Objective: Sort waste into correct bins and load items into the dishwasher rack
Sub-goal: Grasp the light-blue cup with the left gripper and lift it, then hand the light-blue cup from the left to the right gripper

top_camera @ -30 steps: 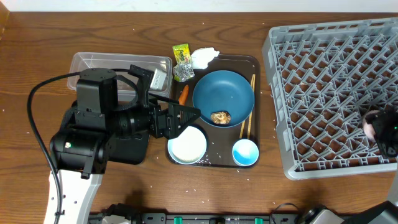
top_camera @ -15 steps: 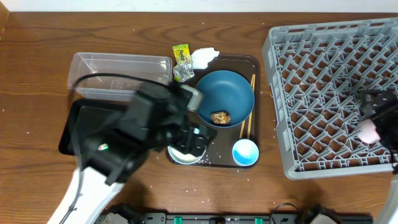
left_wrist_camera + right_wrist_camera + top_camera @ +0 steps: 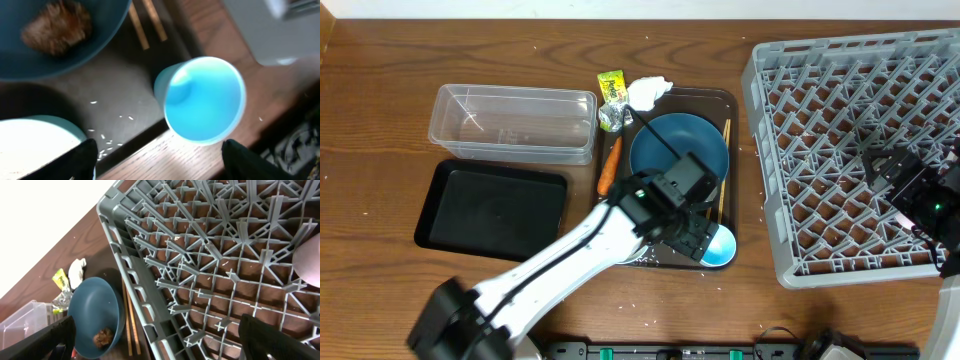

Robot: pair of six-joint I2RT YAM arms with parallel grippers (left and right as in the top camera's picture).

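Note:
My left gripper (image 3: pixel 700 240) is open and hovers over the light-blue cup (image 3: pixel 722 246). In the left wrist view the cup (image 3: pixel 205 100) stands upright between the spread jaws (image 3: pixel 162 165). The white bowl (image 3: pixel 30 145), rice grains (image 3: pixel 110 140), chopsticks (image 3: pixel 145 20) and the dark-blue dish (image 3: pixel 30 55) holding the brown food lump (image 3: pixel 55 27) lie around it. My right gripper (image 3: pixel 885 170) is open and empty above the dishwasher rack (image 3: pixel 840 120). A pink cup (image 3: pixel 309 260) sits in the rack at the right wrist view's right edge. The carrot (image 3: pixel 610 165), wrappers (image 3: pixel 612 100) and tissue (image 3: pixel 648 92) lie by the dish (image 3: pixel 680 145).
The clear tub (image 3: pixel 515 122) and the black tray (image 3: pixel 490 205) stand left of the brown serving tray (image 3: pixel 665 262). My left arm crosses the brown tray's front left and hides most of the white bowl from overhead. The rack fills the right side.
My left arm swung right from near the white bowl to the light-blue cup. The pink cup left my right gripper, which has drawn back and up.

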